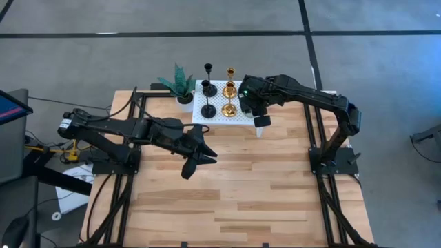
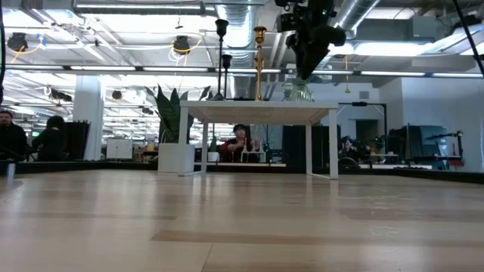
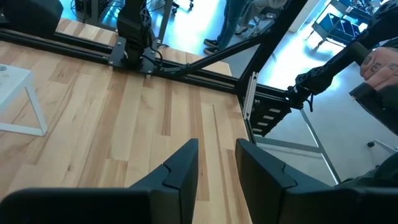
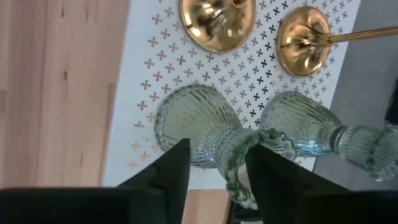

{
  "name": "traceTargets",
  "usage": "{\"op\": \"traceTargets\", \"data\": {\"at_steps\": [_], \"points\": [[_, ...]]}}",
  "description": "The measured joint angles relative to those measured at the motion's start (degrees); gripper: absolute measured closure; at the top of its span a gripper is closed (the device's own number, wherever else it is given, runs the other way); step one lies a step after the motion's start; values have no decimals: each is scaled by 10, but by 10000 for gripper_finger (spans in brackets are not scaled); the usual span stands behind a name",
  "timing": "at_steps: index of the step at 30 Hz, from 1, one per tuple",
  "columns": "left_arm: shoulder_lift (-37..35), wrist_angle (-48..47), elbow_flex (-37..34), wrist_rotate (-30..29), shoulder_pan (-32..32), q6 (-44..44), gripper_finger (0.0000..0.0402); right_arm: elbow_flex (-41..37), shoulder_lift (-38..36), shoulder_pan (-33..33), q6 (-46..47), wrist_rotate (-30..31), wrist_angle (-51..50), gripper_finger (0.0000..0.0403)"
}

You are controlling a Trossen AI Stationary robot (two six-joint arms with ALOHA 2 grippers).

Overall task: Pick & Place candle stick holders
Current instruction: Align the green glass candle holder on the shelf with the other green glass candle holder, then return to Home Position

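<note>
On the white perforated platform (image 1: 217, 118) at the table's far side stand two black stemmed holders (image 1: 207, 88), two gold ones (image 4: 217, 22) and two grey-green glass ones (image 4: 298, 121). My right gripper (image 4: 217, 171) is open above the platform's near right corner. Its fingers stand on either side of the upper part of one glass holder (image 4: 193, 121), which rests upright on its round base. My left gripper (image 3: 217, 168) hovers open over the middle of the table, with nothing between its fingers. My right gripper comes from above, slanting down, with the glass holder's ruffled top rim (image 4: 239, 165) between its fingers. The rim lies close to one finger (image 4: 273, 177); I cannot tell whether it touches it. The holder stands on the platform.
A small green potted plant (image 1: 180, 85) stands at the platform's left end. The platform rests on thin white legs (image 2: 308, 147). Bare wooden tabletop (image 1: 262, 193) stretches toward the near edge. People show in the room beyond the table.
</note>
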Motion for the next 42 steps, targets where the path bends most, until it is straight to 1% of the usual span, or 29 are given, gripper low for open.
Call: {"op": "traceTargets", "data": {"at_steps": [5, 9, 15, 22, 25, 27, 30, 33, 34, 38, 42], "points": [[0, 0, 0, 0, 0, 0, 294, 16, 0, 9, 0, 0, 1, 241], [0, 0, 0, 0, 0, 0, 294, 42, 0, 16, 0, 0, -1, 235], [0, -1, 0, 0, 0, 0, 294, 102, -1, 25, 1, 2, -32, 239], [0, -3, 0, 0, 0, 0, 294, 195, -1, 59, 29, 3, -91, 252], [0, -3, 0, 0, 0, 1, 294, 236, -2, 80, 49, 1, -98, 266], [0, -3, 0, 0, 0, 11, 294, 261, -2, 93, 59, -7, -99, 283], [-2, -4, 0, 0, 0, 41, 294, 291, -2, 110, 70, -27, -105, 326], [-10, -4, 0, -4, 0, 57, 295, 306, -5, 118, 89, -62, -111, 383], [-15, -8, 0, -8, -1, 65, 296, 306, -9, 120, 93, -77, -115, 392], [-38, -34, 0, -55, -22, 104, 317, 307, -22, 125, 122, -116, -122, 399], [-70, -70, 0, -121, -54, 130, 363, 307, -37, 125, 148, -144, -124, 402]]}}
